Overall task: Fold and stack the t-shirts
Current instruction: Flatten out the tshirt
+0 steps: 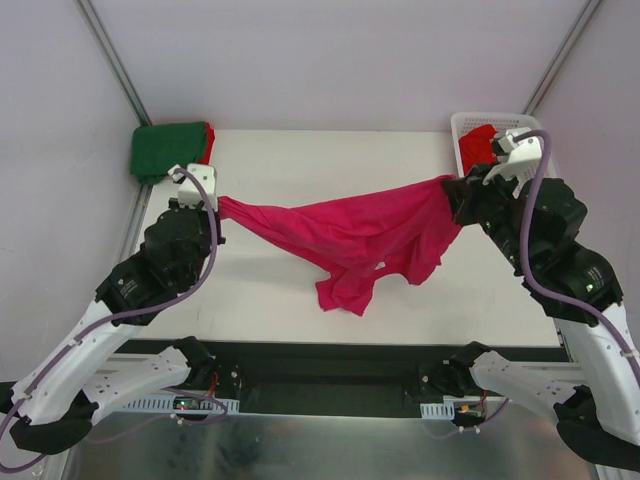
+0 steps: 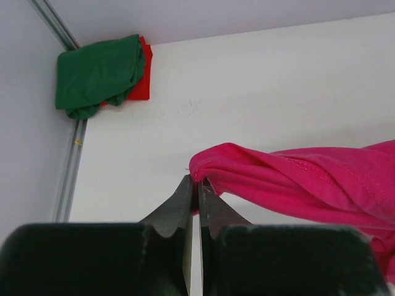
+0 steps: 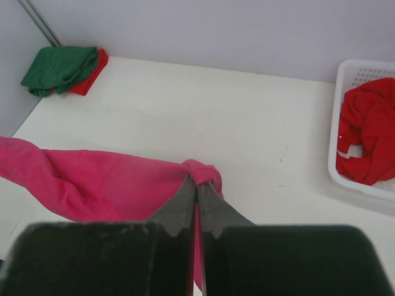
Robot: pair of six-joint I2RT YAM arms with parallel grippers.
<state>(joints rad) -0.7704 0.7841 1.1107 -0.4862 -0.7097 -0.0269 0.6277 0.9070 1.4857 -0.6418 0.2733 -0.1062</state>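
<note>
A magenta-pink t-shirt (image 1: 350, 235) hangs stretched between both arms above the table, its middle sagging down toward the surface. My left gripper (image 1: 218, 203) is shut on the shirt's left end (image 2: 213, 165). My right gripper (image 1: 452, 190) is shut on a bunched right end (image 3: 203, 171). A folded dark green t-shirt (image 1: 168, 148) lies on a folded red one (image 1: 209, 140) at the far left corner. Another red t-shirt (image 1: 478, 146) lies crumpled in the white basket (image 1: 462, 125) at the far right.
The table's left edge meets a metal rail (image 2: 68, 179) beside the folded pile. The basket (image 3: 338, 123) stands close behind my right gripper. Grey walls close in the back and sides.
</note>
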